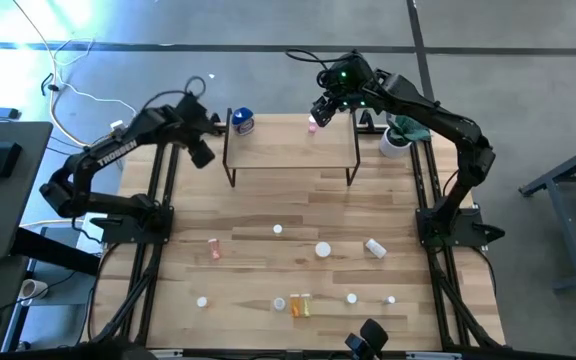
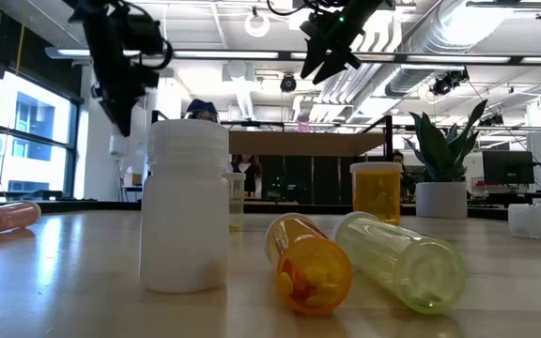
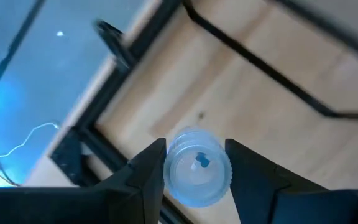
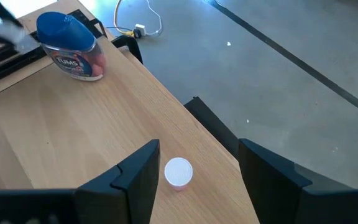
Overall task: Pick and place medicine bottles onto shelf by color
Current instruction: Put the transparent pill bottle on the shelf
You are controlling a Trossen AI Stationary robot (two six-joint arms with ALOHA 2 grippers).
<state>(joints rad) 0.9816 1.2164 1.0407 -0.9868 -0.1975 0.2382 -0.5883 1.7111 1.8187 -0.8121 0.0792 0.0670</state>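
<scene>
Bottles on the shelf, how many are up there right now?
2: the blue-topped bottle at the shelf's far left corner, and a pink bottle with a white cap at its far edge, right of middle. The arms may hide others.

SETTING: robotics lab or open workshop hall | CEILING: exposed silver ducts [image 2: 421, 42], pipes, strip lights | FLOOR: bare grey concrete [image 1: 528, 60] with loose white cables [image 1: 68, 85] | BENCH: wooden table [image 1: 268, 200] on black metal frame | BACKGROUND: large windows [image 2: 26, 141], monitor [image 2: 507, 169], potted plant [image 2: 442, 155]
</scene>
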